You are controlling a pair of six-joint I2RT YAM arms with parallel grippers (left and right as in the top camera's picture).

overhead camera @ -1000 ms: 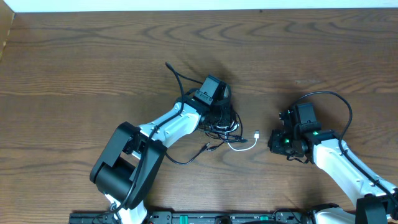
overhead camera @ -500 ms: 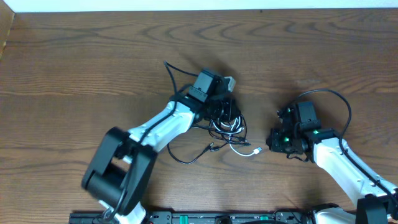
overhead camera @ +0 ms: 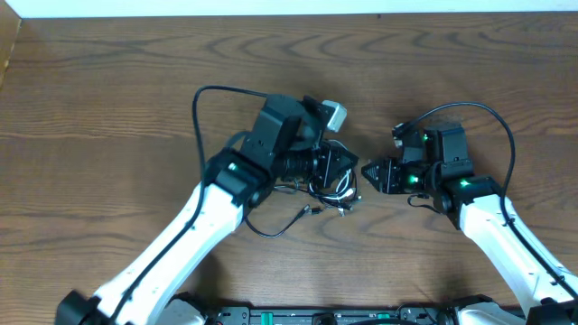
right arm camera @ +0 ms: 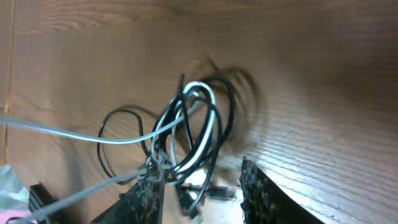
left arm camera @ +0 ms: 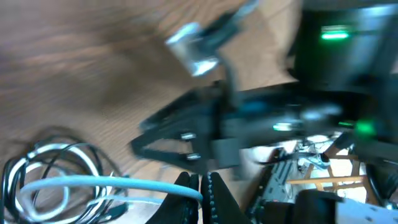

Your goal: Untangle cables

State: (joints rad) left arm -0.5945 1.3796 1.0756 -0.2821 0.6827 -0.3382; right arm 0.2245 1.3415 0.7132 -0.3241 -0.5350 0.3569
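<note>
- The white cable [left arm camera: 93,184] is clamped between the closed jaws of the left gripper [left arm camera: 199,183]. The tangle [right arm camera: 189,130] thus appears to be raised just off the table [overhead camera: 108,108], with a shadow cast beside it.
- The black cable [overhead camera: 305,213] is looped through the white coils, and one plug end trails on the wood.
- The right gripper [right arm camera: 199,190] is presented close to the tangle with its jaws spread, apparently so that a strand can be taken and drawn away.
</note>
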